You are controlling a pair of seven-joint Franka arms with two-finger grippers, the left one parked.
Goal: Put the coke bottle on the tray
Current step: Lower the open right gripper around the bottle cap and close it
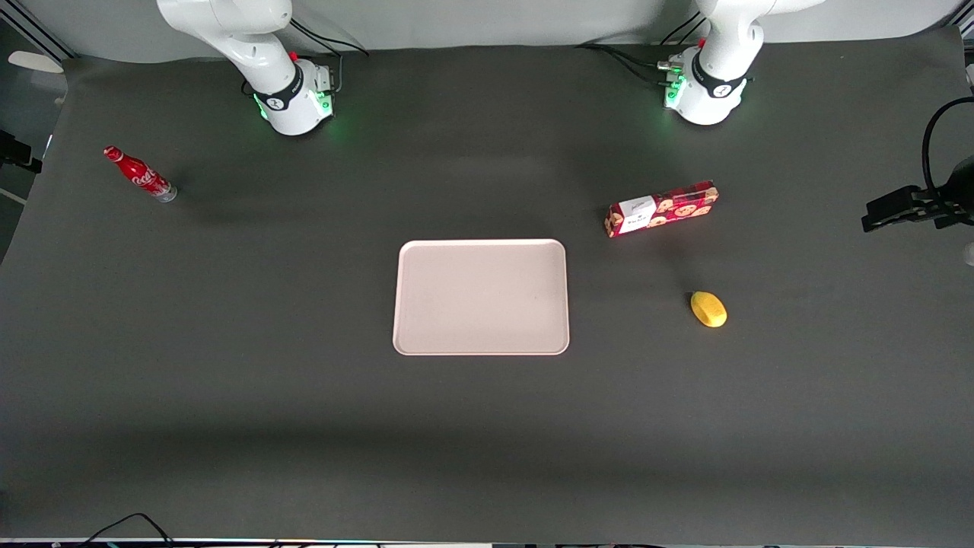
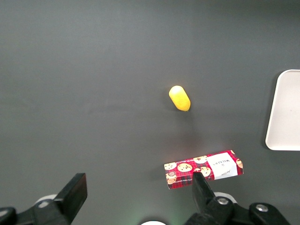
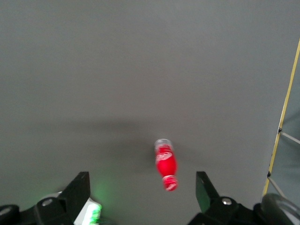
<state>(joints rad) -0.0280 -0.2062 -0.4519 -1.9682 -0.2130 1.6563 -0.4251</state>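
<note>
The whole counter (image 1: pixel 304 426) is taken in from high above by the front view, which faces both arm bases (seen at about eleven and one o'clock of the tray (image 1: pixel 481 297)). From the right wrist, the counter is looked down upon from well above, and the pincer (image 3: pixel 143 199) is seen wide open with the coke bottle (image 3: pixel 165 164) far below it; this bottle is shared with the front view. From the left wrist, the cookie box (image 2: pixel 204 169), the yellow object (image 2: pixel 179 98) and one tray edge are shown, all shared with the front view.
</note>
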